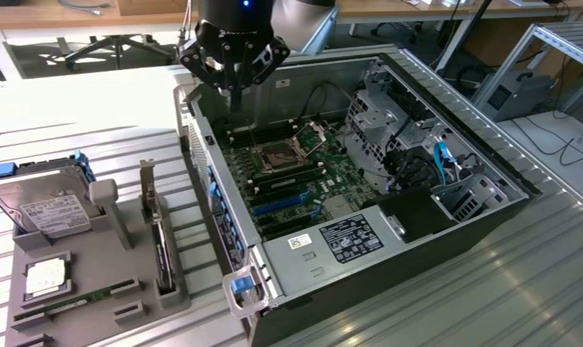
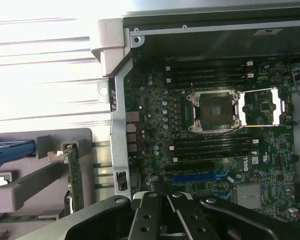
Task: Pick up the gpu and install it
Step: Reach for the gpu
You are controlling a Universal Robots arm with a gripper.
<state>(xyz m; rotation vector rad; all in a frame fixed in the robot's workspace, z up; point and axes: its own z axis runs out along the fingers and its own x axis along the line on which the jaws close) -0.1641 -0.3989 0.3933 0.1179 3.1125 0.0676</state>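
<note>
Showing: a computer case [image 1: 417, 289] that lies on its side with the cover off, on a slatted metal counter [image 1: 533, 289]. A grey parts holder [image 1: 98, 303] sits just beside it, toward the exterior view's left.
Gripper: the black gripper [image 1: 236, 105] hangs from the arm above the far corner of the case, on the side nearest the holder. It is over the edge of the motherboard [image 1: 320, 184] and well apart from the holder. In the wrist view the gripper [image 2: 164, 210] points down at the board.
Jaws: together, pointing straight down, with nothing between them.
Gpu: the gpu [image 1: 159, 246] stands on its long edge in a slot of the holder, on the side nearest the case. Its silver bracket is upright at the far end, and the gripper does not touch it. In the wrist view the gpu [image 2: 75, 177] shows outside the case wall, in the same slot.
Motherboard detail: a square processor socket [image 1: 275, 155] with a metal frame sits between rows of dark memory slots. A blue expansion slot [image 1: 277, 206] lies closer to the near end of the case. The wrist view shows the socket [image 2: 212, 111] and the blue slot [image 2: 197, 176] directly below the camera.
Hard drive: the silver hard drive [image 1: 43, 204] has a white label and a blue-edged carrier. It leans at the holder's far end, toward the exterior view's left.
Small drive: a flat small drive [image 1: 45, 276] lies in a recess of the holder, in front of the hard drive.
RAM stick: a long, narrow green RAM stick [image 1: 71, 300] lies in a groove near the holder's near edge.
</note>
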